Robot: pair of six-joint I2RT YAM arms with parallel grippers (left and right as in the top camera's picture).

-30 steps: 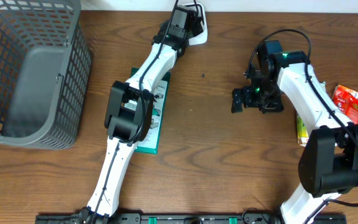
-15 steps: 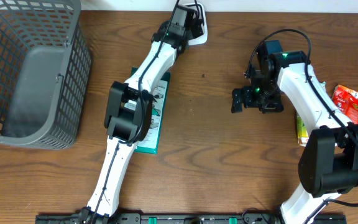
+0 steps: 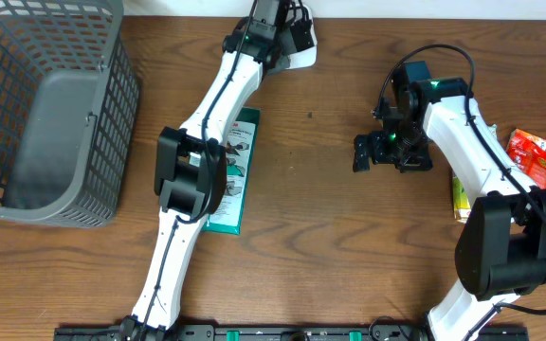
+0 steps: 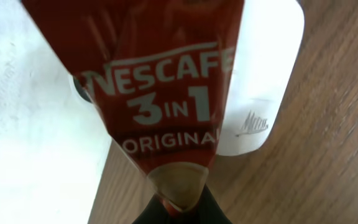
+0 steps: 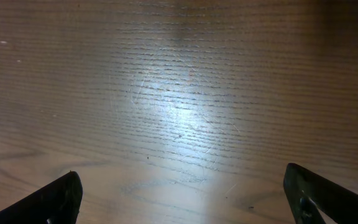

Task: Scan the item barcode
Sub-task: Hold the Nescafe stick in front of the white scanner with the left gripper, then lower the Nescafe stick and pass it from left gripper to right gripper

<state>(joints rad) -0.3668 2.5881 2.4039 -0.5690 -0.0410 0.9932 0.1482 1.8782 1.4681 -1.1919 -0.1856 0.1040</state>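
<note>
Wood-grain table [image 3: 330,246], glare patch [image 5: 185,112] on surface.

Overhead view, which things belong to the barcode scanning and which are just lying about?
In the job: red coffee sachet, left gripper holding it, white scanner.
Lying about: grey basket, green box, red packet, yellow packet.

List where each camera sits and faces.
Overhead: above the table, facing straight down; left arm and right arm show.
Left wrist: on the left arm, facing past the left gripper, shut on the red sachet.
Right wrist: on the right arm, facing bare wood; right gripper open.
Shared: overhead and left wrist both show the white device.
</note>
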